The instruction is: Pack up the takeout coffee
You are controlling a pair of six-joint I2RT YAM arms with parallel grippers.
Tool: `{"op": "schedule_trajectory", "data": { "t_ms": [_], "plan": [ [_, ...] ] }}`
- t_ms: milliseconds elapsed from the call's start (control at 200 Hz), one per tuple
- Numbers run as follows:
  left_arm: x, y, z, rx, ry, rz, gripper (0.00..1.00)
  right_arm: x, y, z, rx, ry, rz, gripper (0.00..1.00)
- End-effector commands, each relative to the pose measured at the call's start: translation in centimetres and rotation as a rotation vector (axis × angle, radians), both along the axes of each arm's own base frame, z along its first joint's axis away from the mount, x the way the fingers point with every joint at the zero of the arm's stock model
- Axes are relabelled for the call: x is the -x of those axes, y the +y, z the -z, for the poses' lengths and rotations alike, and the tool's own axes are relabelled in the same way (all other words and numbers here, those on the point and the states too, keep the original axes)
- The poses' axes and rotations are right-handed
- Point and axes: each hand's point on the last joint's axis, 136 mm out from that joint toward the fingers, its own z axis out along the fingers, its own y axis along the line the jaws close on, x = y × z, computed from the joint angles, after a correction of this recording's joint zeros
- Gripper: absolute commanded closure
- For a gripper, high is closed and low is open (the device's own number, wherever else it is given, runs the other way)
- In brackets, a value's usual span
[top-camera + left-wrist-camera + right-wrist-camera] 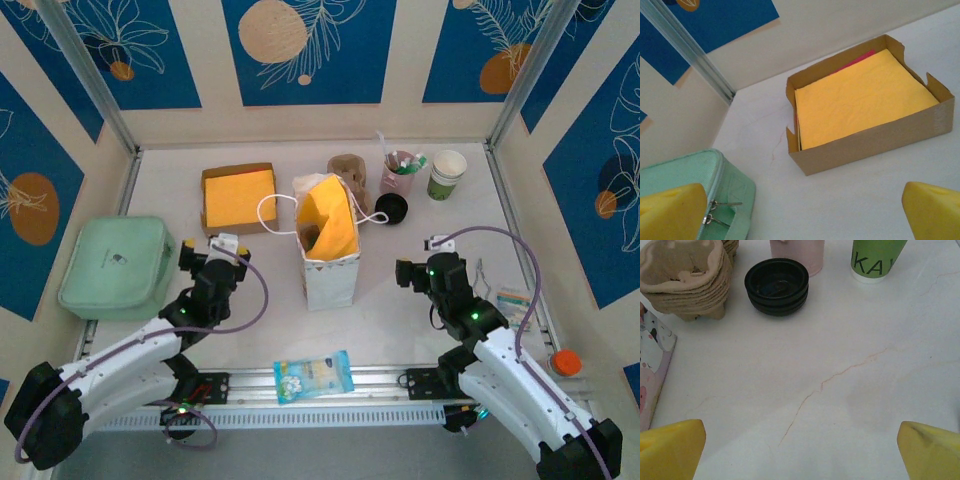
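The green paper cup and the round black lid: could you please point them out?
Green paper cup (877, 260): right wrist view, side wall.
Round black lid (776, 285): right wrist view, hollow centre.

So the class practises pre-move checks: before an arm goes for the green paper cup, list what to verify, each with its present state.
1. Right gripper open and empty: ok.
2. Left gripper open and empty: ok.
3. Green-patterned paper cup with white rim upright, standing free: ok.
4. Brown pulp cup carrier sitting pockets up: ok.
5. White paper bag with yellow lining standing, mouth open: ok.
6. Liquid in the cup: cannot tell.
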Motion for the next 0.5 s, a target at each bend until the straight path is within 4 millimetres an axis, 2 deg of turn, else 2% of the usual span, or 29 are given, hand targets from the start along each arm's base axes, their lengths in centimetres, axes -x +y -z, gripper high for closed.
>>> {"op": "schedule_trajectory", "data": {
  "t_ms": [0,230,495],
  "plan": [
    [0.4,1.2,-0.4,-0.054,-0.044,-0.066,0.0,0.1,-0.5,-0.1,0.006,-0.023,0.022,0.01],
    [1.1,2.0,1.7,-0.085,0.003,-0.081,0.0,0.4,-1.1,0.0,0.039,-0.058,0.045,0.01],
    [1.9,2.3,3.5,-0.067,0.013,-0.067,0.0,0.5,-0.3,1.3,0.089,-0.086,0.014,0.01]
  ]
}}
